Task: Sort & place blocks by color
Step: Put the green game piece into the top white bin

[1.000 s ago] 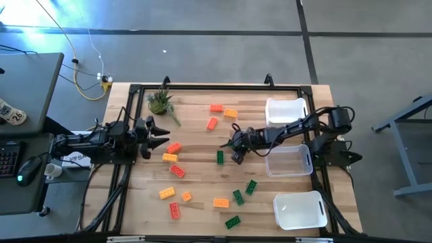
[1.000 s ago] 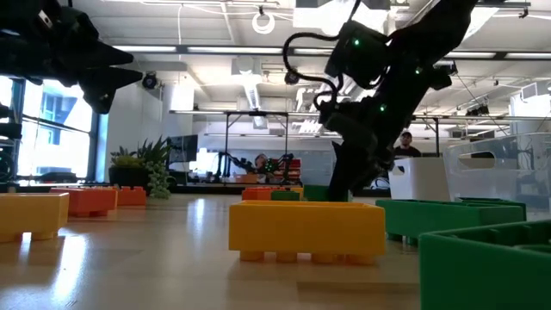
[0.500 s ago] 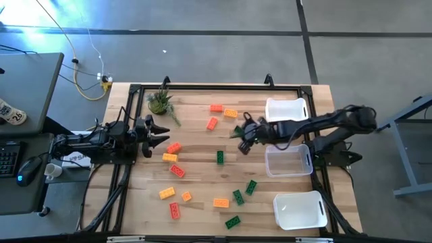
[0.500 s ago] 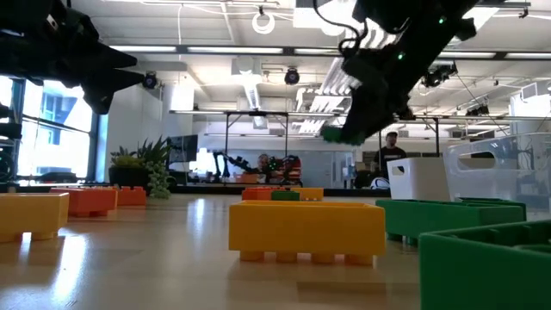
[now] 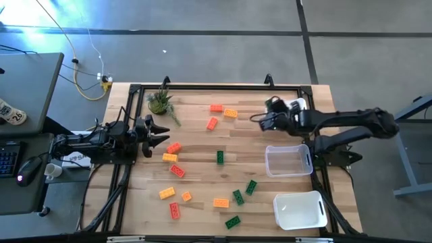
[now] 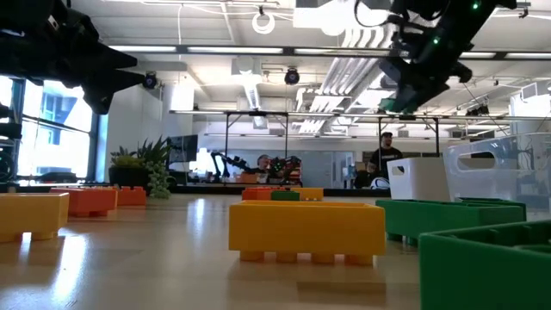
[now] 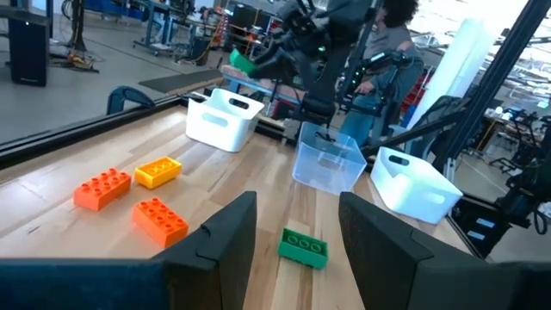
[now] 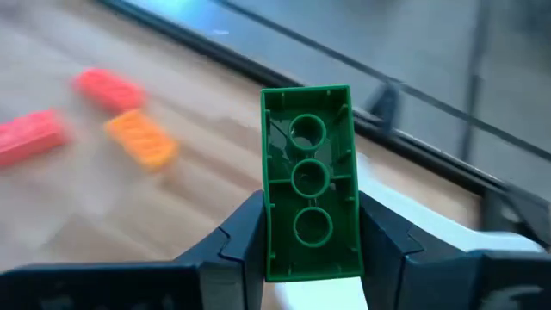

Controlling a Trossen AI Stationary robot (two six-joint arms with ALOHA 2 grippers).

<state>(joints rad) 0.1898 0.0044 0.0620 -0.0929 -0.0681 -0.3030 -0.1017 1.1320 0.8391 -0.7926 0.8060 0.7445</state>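
Now the right claw [image 8: 310, 258] is pinching a green block [image 8: 308, 181]; centring over the far white bin [image 5: 287, 108] before letting go seems wise.

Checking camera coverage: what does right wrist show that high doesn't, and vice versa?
Right wrist only: the green block clamped between the right tool's fingers, hollow underside toward the camera.

High only: the whole table, the left tool waiting open at the left edge, the plant, three bins, and the other green blocks.

Both: the red block and orange block near the far edge, and the far white bin by the right tool.
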